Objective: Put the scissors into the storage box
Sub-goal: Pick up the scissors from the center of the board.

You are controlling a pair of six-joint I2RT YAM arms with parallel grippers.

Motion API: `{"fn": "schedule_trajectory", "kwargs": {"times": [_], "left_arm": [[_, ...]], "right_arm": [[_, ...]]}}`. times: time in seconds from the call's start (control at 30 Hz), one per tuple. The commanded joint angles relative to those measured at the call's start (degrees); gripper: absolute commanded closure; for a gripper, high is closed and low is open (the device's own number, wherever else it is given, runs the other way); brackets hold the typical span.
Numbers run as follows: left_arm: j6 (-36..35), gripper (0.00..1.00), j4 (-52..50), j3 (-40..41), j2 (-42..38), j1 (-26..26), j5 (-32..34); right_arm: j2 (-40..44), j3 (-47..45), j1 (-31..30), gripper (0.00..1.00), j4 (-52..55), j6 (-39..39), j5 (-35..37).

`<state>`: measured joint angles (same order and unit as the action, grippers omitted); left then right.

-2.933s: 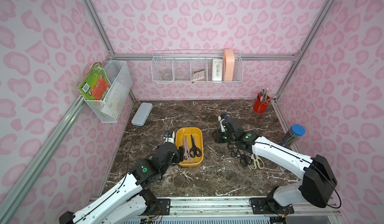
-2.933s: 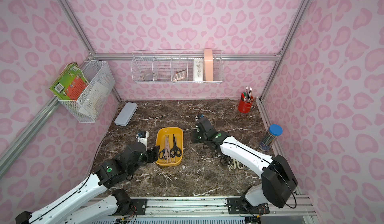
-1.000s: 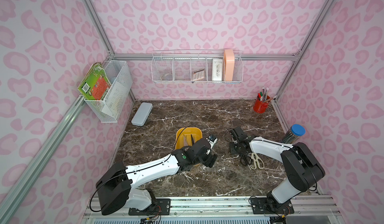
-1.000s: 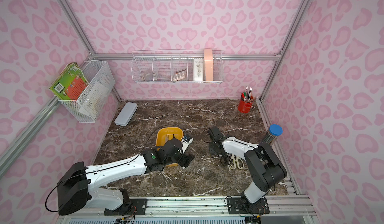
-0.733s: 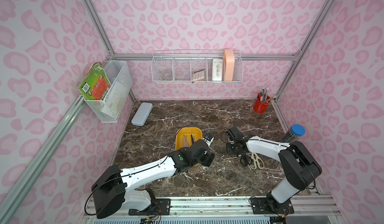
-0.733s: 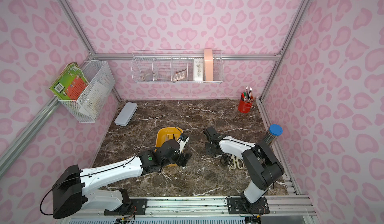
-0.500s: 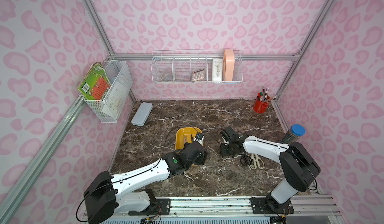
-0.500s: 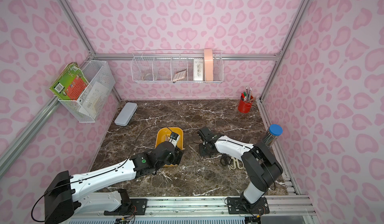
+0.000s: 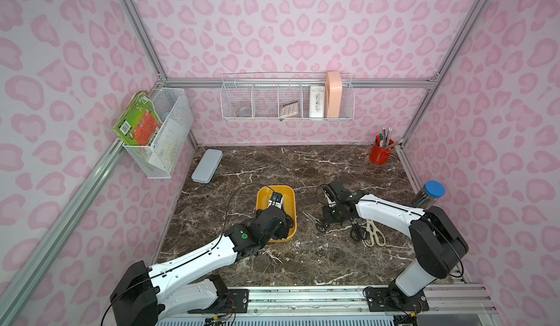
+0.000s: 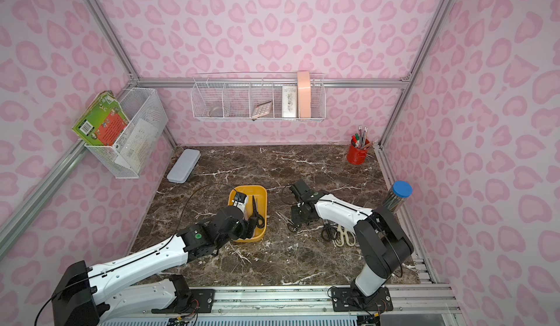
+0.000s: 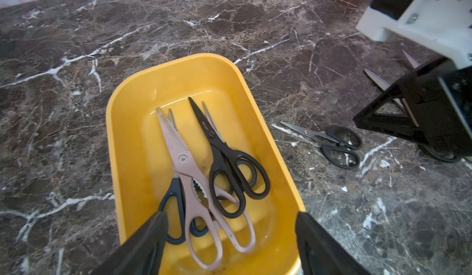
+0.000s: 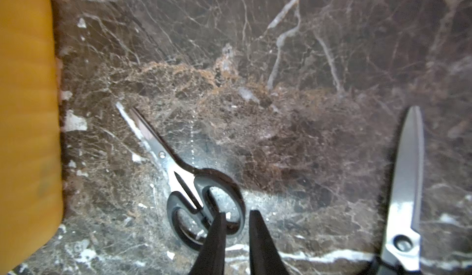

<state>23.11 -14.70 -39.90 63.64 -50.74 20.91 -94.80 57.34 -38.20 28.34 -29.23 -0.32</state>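
The yellow storage box (image 9: 260,194) (image 11: 112,133) holds three scissors: a beige-pink pair (image 11: 184,158), a black pair (image 11: 229,163) and a dark-blue-handled pair (image 11: 176,199) beneath. My left gripper (image 11: 231,213) (image 9: 280,218) hangs open and empty over the box's near end. Small black scissors (image 9: 315,223) (image 12: 184,174) lie flat on the marble, right of the box. My right gripper (image 12: 238,212) (image 9: 328,218) stands at their handles, its jaws a narrow gap apart around one ring's rim. Black-handled scissors (image 9: 357,232) and cream scissors (image 9: 374,235) lie further right.
A grey-blue case (image 9: 207,165) lies at the back left, a red pencil cup (image 9: 380,154) in the back right corner, and a blue-capped tube (image 9: 428,195) by the right wall. White wire baskets (image 9: 288,97) (image 9: 160,130) hang on the walls.
My left arm reached past the box's right side, then swung back over the box. The small black scissors moved left from the scissors pile, nearer the box.
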Motion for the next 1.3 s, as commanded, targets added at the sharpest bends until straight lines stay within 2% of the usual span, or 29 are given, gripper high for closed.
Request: {"fn": "schedule_trajectory", "kwargs": {"times": [0.0,0.1,0.3,0.5,0.6,0.77,1.03,1.27], "left_arm": [[-1.9,0.17,0.3,-0.4,0.3,0.1,-2.6],[-1.7,0.17,1.0,0.0,0.3,0.0,-2.8],[-1.1,0.17,1.3,0.0,1.1,0.0,-3.5],[-1.3,0.17,0.6,-0.8,1.8,0.2,-3.3],[-1.3,0.17,1.0,-0.7,1.6,0.0,-3.3],[-1.4,0.17,1.2,-0.7,1.8,0.1,-3.9],[-2.1,0.17,1.7,-1.8,2.4,0.1,-4.5],[0.2,0.16,0.0,-2.2,-0.2,0.8,-0.9]], "right_arm": [[-1.4,0.4,0.2,0.77,0.6,4.7,0.0],[-2.6,0.3,0.5,0.73,-0.4,6.6,-0.8],[-4.8,-0.2,0.4,0.73,-0.6,6.7,0.2],[-6.8,-2.2,0.2,0.79,-2.6,7.4,-1.3],[-7.2,-2.8,0.1,0.91,-3.1,7.5,-1.8],[-7.6,-2.9,0.1,1.0,-2.8,7.7,-1.7],[-5.5,-1.7,0.1,1.0,-0.3,7.6,-1.8],[0.4,2.0,0.2,1.0,2.5,6.2,-3.1]]}}
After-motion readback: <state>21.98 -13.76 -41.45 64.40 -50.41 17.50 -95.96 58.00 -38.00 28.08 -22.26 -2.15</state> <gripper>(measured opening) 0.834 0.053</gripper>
